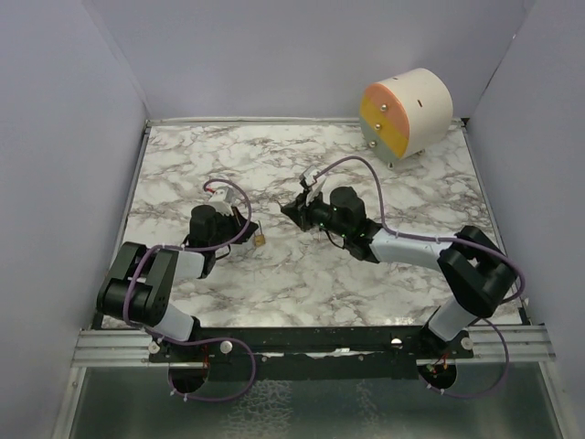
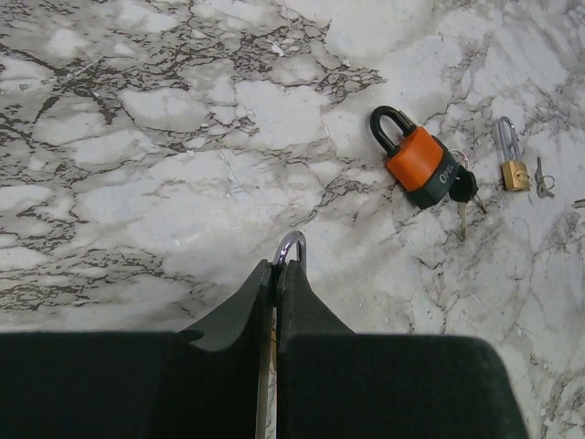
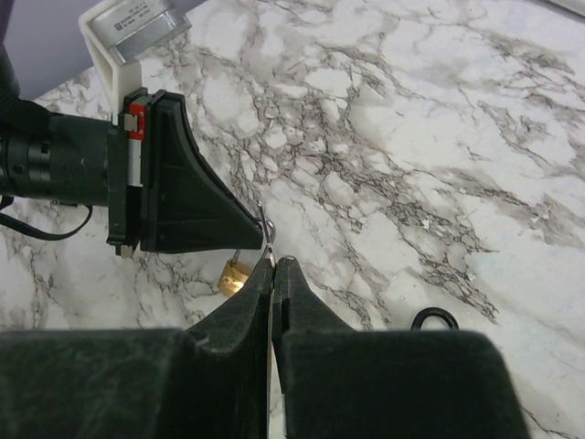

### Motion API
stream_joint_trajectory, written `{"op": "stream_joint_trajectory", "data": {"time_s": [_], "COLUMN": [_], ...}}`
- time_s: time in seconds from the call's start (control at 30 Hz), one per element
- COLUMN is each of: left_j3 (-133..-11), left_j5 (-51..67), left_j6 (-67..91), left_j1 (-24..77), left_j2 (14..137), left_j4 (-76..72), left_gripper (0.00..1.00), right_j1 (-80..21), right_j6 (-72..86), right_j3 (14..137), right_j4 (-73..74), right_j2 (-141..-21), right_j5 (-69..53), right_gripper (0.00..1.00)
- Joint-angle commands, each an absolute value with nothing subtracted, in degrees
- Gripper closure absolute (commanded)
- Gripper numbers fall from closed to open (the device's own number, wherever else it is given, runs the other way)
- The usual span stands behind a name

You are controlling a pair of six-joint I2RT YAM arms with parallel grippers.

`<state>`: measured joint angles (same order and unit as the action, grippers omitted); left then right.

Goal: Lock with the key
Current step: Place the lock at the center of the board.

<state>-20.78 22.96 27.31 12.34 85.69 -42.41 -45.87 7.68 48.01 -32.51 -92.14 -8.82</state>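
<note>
My left gripper (image 1: 247, 222) (image 2: 277, 265) is shut on the chrome shackle (image 2: 291, 245) of a small brass padlock (image 1: 260, 240) (image 3: 235, 275). The padlock's body hangs under the fingers, and in the left wrist view they mostly hide it. My right gripper (image 1: 288, 210) (image 3: 275, 262) faces the left one from the right, a little higher. It is shut on a thin silver key (image 3: 268, 242), whose blade pokes out past the fingertips, still some way from the shackle loop. The blade does not touch the lock.
An orange padlock (image 2: 419, 163) with keys in it lies on the marble ahead of the left gripper; its black shackle (image 3: 434, 317) shows beside the right gripper. A second small brass padlock (image 2: 515, 170) lies further right. A cylinder with coloured drawers (image 1: 407, 114) stands at the back right; walls enclose the table.
</note>
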Motion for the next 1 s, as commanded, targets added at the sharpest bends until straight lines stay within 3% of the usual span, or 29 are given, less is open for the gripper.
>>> {"op": "stream_joint_trajectory", "data": {"time_s": [0.0,0.33,0.5,0.97], "left_j3": [-21.30,-24.41,-25.58,-25.87], "left_j5": [22.01,14.51,12.51,11.77], "left_j6": [28.31,28.88,29.39,29.89], "left_j1": [12.30,12.22,12.21,12.17], "left_j2": [88.12,88.81,89.63,84.06], "left_j4": [-41.71,-36.82,-36.30,-36.29], "left_gripper": [0.99,0.98,0.80,0.66], "right_j1": [-46.32,-46.61,-47.15,-47.37], "right_j6": [9.46,12.34,11.86,12.01], "right_j3": [50.75,54.11,55.49,59.26], "right_j4": [-31.47,-30.86,-29.83,-29.44], "right_j2": [-96.22,-104.59,-108.24,-114.49], "right_j5": [-9.47,-14.74,-15.97,-16.01], "right_gripper": [0.99,0.99,0.99,0.99]}}
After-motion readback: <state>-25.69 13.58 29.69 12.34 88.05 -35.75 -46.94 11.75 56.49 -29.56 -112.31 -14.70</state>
